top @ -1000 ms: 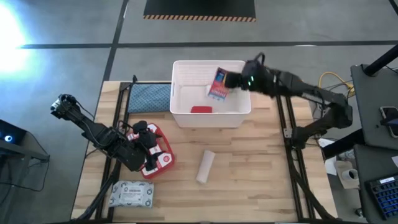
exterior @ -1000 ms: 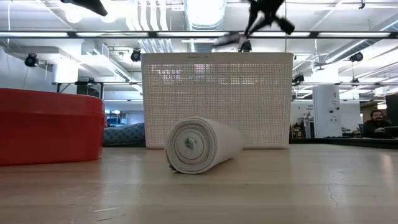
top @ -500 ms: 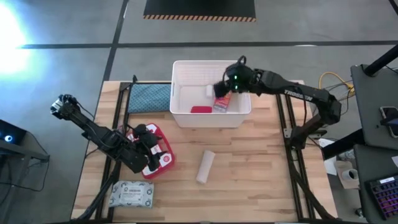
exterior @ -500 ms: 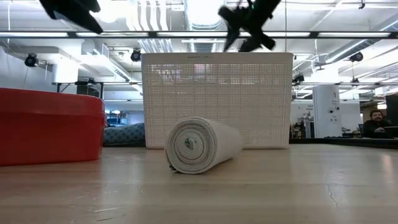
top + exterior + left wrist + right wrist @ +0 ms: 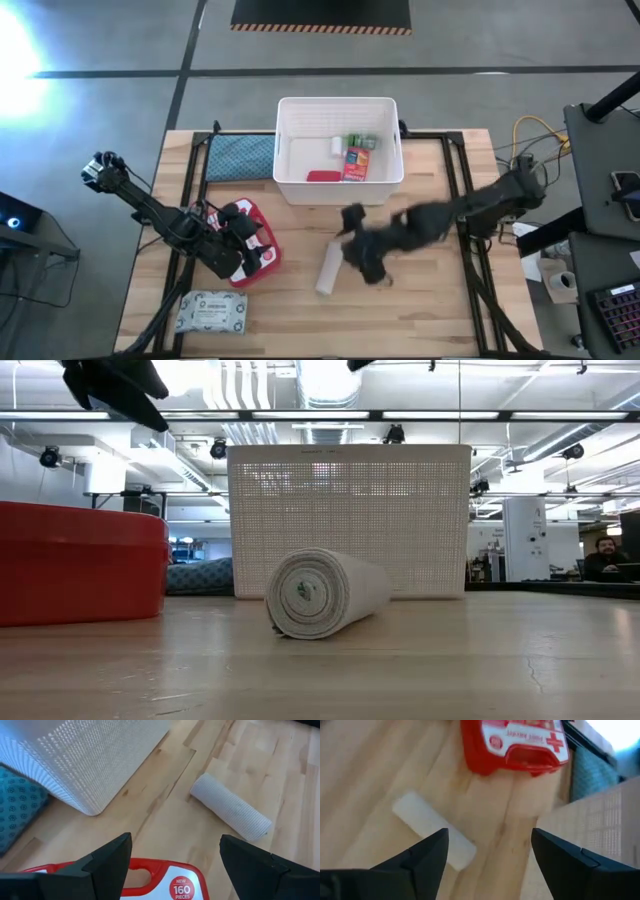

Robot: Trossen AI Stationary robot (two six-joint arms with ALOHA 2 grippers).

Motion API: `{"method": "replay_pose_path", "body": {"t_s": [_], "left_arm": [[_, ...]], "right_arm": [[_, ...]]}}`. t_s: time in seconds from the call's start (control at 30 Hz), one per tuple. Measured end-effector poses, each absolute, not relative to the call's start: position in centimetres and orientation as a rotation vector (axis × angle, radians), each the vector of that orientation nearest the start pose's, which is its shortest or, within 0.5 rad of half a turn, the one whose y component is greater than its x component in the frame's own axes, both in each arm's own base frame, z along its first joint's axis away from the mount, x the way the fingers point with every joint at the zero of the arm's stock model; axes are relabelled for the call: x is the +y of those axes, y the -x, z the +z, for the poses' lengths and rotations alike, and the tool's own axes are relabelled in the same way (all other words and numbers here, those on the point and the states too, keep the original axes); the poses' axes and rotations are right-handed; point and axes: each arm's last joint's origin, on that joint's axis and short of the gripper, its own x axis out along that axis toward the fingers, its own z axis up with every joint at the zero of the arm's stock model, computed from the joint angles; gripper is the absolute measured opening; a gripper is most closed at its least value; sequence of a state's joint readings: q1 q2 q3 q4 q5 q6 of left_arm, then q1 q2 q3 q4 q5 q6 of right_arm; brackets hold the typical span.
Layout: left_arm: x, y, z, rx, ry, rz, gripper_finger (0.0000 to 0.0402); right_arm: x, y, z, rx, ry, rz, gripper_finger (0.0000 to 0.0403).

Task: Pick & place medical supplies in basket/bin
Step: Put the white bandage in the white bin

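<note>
right hand (image 5: pixel 358 250) wide open, mid-frame by the roll (image 5: pixel 329 268) | left hand (image 5: pixel 236 237) open over pouch (image 5: pixel 255 250) | box (image 5: pixel 355 163) in bin (image 5: pixel 290 185)

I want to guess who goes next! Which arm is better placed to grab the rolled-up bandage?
Probably the right. Its open gripper hangs beside the bandage roll on the table. The left gripper, also open, hovers over the first-aid pouch, farther from the roll.

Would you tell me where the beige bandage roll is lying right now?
In the high view the bandage roll lies on the table in front of the white basket, between the first-aid pouch and the right gripper.
</note>
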State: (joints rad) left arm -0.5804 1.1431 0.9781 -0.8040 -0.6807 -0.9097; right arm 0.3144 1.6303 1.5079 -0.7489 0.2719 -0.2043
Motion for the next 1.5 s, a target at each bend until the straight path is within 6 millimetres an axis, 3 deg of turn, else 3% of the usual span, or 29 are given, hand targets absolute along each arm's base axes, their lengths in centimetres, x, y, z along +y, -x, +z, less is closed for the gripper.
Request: {"method": "replay_pose_path", "body": {"t_s": [0.1, 0.23, 0.3, 0.47, 0.6, 0.73, 1.13, 1.27, 1.5], "left_arm": [[-10.2, -18.9, 29.1, 0.656, 0.287, 0.406, 0.0281], [-10.3, -19.0, 29.5, 0.707, 0.336, 0.342, 0.0281], [-10.4, -19.0, 29.6, 0.726, 0.353, 0.316, 0.0281], [-10.5, -19.0, 29.9, 0.739, 0.375, 0.289, 0.0281], [-10.5, -19.0, 30.2, 0.733, 0.388, 0.287, 0.0281], [-10.6, -19.0, 30.4, 0.726, 0.400, 0.286, 0.0281], [-10.5, -19.0, 30.5, 0.731, 0.363, 0.269, 0.0281], [-10.6, -19.0, 30.6, 0.734, 0.345, 0.258, 0.0281], [-10.6, -19.0, 30.6, 0.733, 0.344, 0.257, 0.0281]], "right_arm": [[11.9, -34.2, 30.1, 0.887, 0.586, 0.057, 0.0282], [11.9, -36.4, 28.2, 0.985, 0.498, 0.027, 0.0289], [11.8, -37.5, 27.6, 1.058, 0.504, 0.103, 0.0289], [12.9, -40.0, 25.5, 1.125, 0.774, 0.407, 0.0286], [12.4, -42.2, 24.3, 1.152, 0.551, 0.553, 0.0288], [12.2, -43.6, 21.4, 1.281, 0.571, 0.571, 0.0287], [13.1, -44.0, 19.0, 1.281, 0.692, 0.610, 0.0310], [12.8, -43.4, 17.3, 1.324, 0.724, 0.632, 0.0318], [12.4, -43.7, 15.2, 1.281, 0.868, 0.485, 0.0306]]}}
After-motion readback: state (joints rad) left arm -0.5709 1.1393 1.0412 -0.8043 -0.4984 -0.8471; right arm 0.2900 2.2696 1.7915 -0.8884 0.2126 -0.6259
